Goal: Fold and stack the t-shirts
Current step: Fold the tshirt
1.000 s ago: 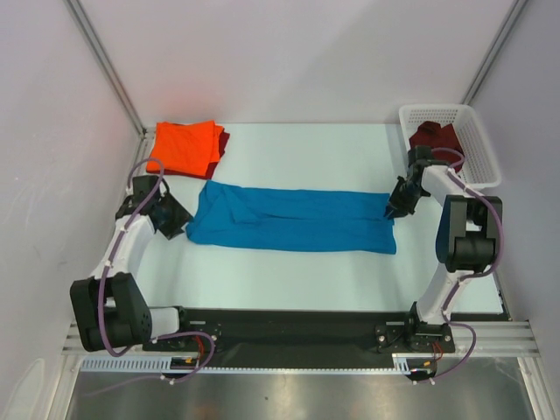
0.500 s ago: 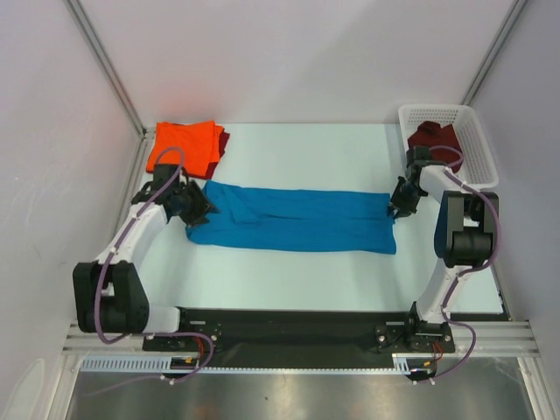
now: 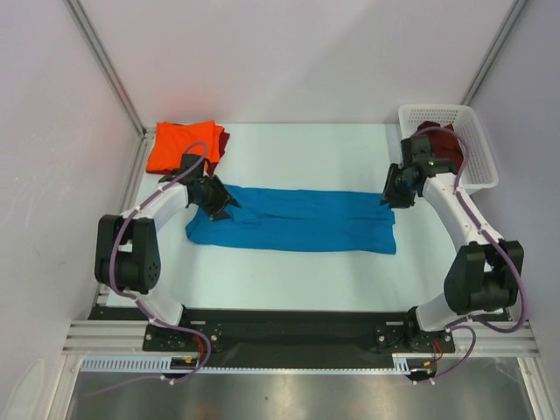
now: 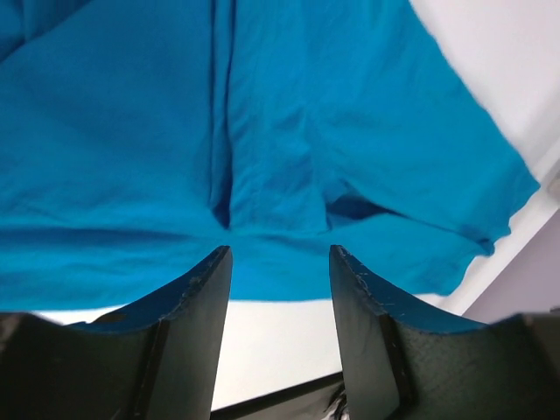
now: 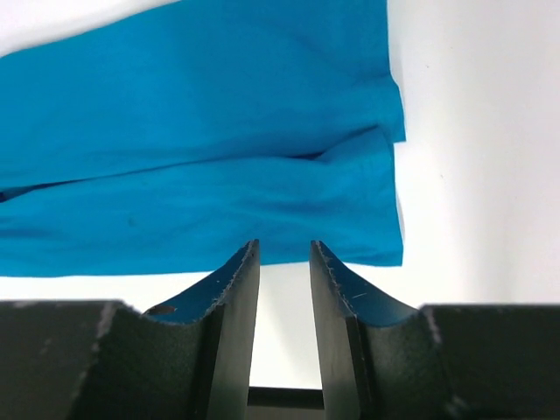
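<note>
While the blue shirt lies folded lengthwise, the left gripper at its nine o'clock end and the right gripper at three hover open, apparently empty.

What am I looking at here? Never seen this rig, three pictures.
Two robot arms are bolted at the near edge of a white table. The overhead view looks down from behind them; the other two come from a camera on each wrist, so the dark fingers at the bottom are that arm's own. A blue t-shirt lies folded into a long strip. The left end effector and right end effector are at its two ends, both open, holding nothing. An orange t-shirt sits folded on a maroon t-shirt at far left; another maroon shirt is in the white basket.
</note>
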Motion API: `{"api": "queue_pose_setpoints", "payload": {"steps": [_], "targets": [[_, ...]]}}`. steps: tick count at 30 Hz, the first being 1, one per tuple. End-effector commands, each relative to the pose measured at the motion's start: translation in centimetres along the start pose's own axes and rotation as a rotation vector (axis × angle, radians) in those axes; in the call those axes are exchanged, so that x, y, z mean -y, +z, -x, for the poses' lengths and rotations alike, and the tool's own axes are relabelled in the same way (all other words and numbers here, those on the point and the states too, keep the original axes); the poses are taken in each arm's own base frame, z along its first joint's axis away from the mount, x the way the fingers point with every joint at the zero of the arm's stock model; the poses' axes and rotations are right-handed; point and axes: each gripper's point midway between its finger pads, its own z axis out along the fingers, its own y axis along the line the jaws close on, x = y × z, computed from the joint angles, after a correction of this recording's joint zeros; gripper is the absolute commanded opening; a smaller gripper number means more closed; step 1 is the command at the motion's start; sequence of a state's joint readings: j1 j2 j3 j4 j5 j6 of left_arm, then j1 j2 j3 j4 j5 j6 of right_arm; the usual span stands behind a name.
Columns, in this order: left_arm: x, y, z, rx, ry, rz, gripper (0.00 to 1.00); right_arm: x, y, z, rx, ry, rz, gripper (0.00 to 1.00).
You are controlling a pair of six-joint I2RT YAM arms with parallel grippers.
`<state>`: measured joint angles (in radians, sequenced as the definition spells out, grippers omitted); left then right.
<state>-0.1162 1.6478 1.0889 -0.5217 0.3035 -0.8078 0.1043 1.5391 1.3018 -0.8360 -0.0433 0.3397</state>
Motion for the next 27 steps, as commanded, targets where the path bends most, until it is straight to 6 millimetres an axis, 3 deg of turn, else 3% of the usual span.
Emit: {"api": "queue_pose_setpoints", "payload": {"steps": [1,8,18,27], "targets": [[1.3,0.2,1.4,0.047,-0.033,0.011,0.53,0.6,-2.1,-1.2,0.012,-0.001,-0.003,0.36],[-1.2,1.1,0.6,0.056,-0.086,0.119,0.49,2.7,-3.2,-2.5,0.021,0.022,-0.013,0.35],[-0.6,3.7,0.0,0.02,-0.066,0.107,0.44,3.2,-4.0,-2.5,0.03,0.043,0.012,0.35],[0.8,3.5,1.2,0.051,-0.033,0.082,0.17,4.2,-4.8,-2.2,0.048,0.076,0.018,0.35]]}}
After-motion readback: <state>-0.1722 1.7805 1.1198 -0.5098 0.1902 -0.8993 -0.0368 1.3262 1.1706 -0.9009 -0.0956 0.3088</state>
